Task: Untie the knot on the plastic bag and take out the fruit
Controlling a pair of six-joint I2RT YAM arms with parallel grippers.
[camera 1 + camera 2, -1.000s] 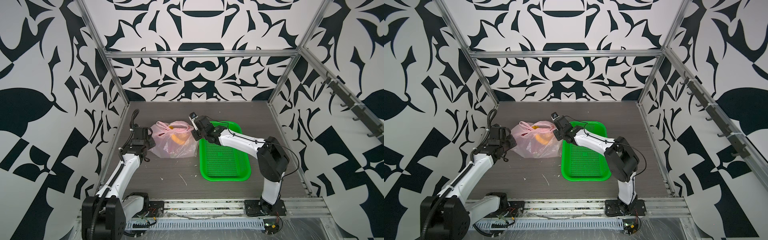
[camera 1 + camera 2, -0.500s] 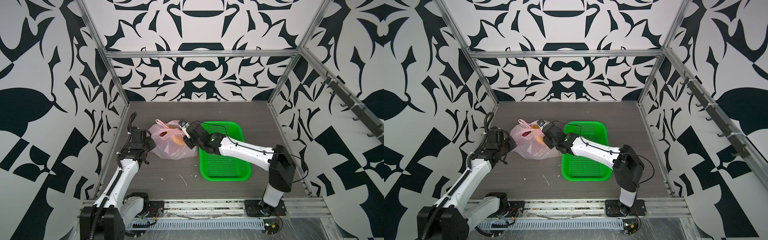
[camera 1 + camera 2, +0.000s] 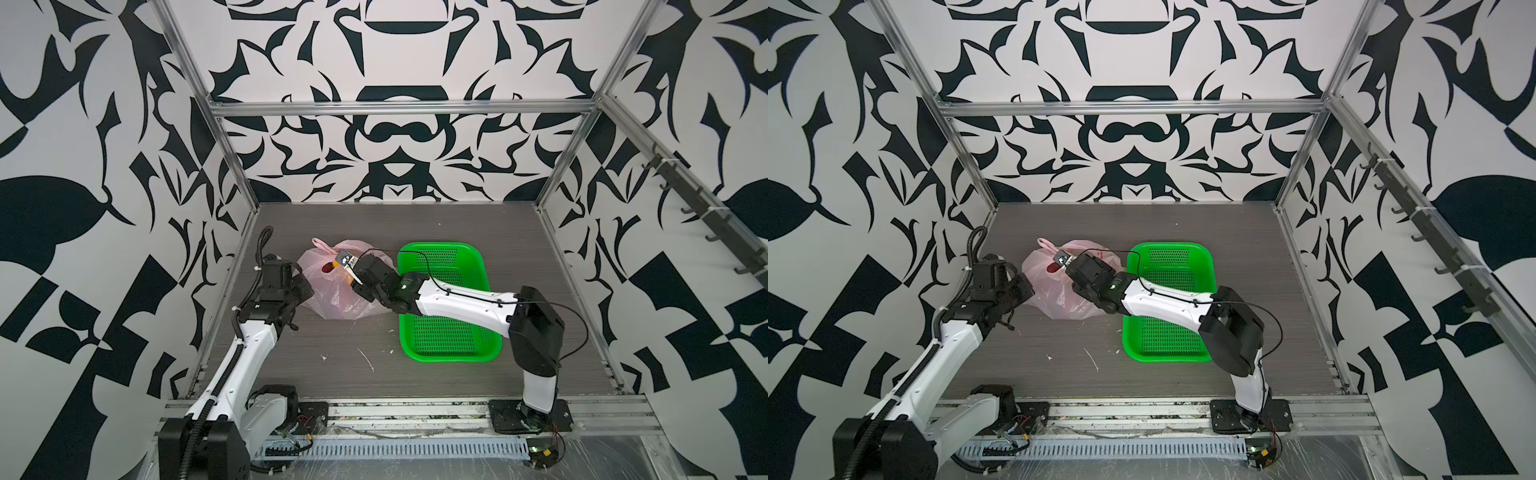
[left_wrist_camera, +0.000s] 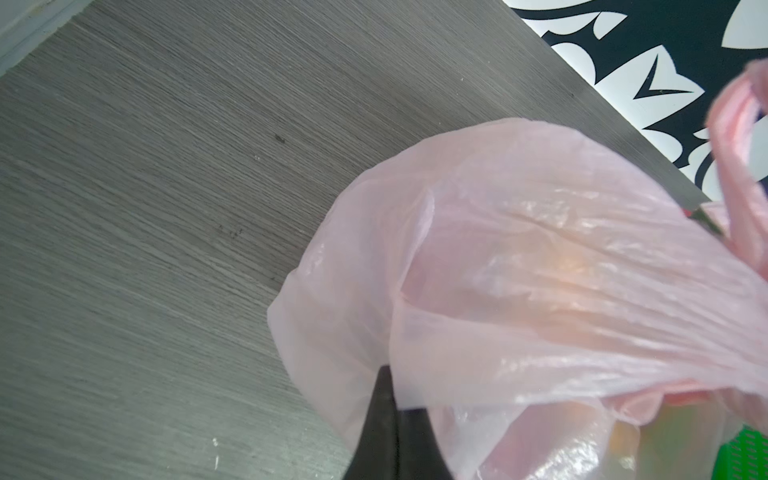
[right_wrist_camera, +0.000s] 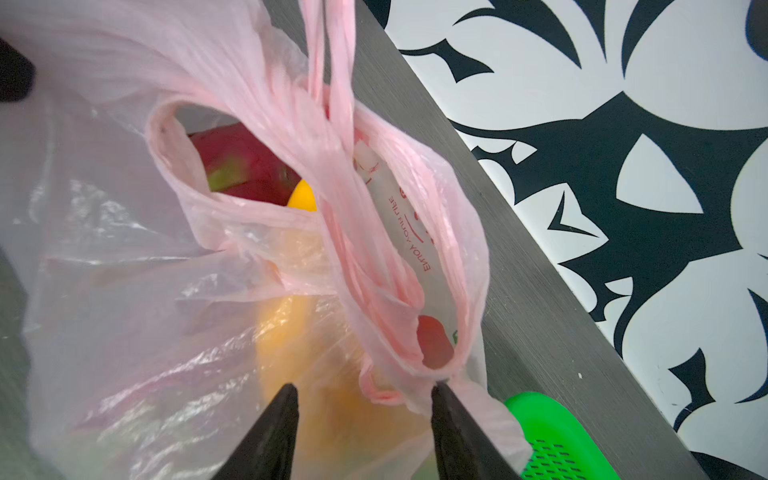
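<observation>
Overhead, in both top views, a pale pink plastic bag sits on the grey wood-grain table, just left of a green perforated basket. L gripper meets the bag's left edge. R arm reaches over the basket's left edge w/ R gripper above the bag top. A magenta-red dragon fruit shows thru the bag mouth, and the pink loop handles stick up at the back. L wrist view: L gripper's black fingers are pressed together w/ a fold of bag film pinched btwn them. The film billows beyond, w/ a faint orange glow inside. R wrist view: R gripper has its jaws parted and grips nothing. One fingertip touches the bag's rolled rim. The twisted loop handles run out of frame. Thru the gap the dragon fruit, w/ a green scale, lies inside the bag, a bit of yellow fruit against it. A longer yellow-orange fruit shows thru the film. The basket corner sits just beside the bag.
</observation>
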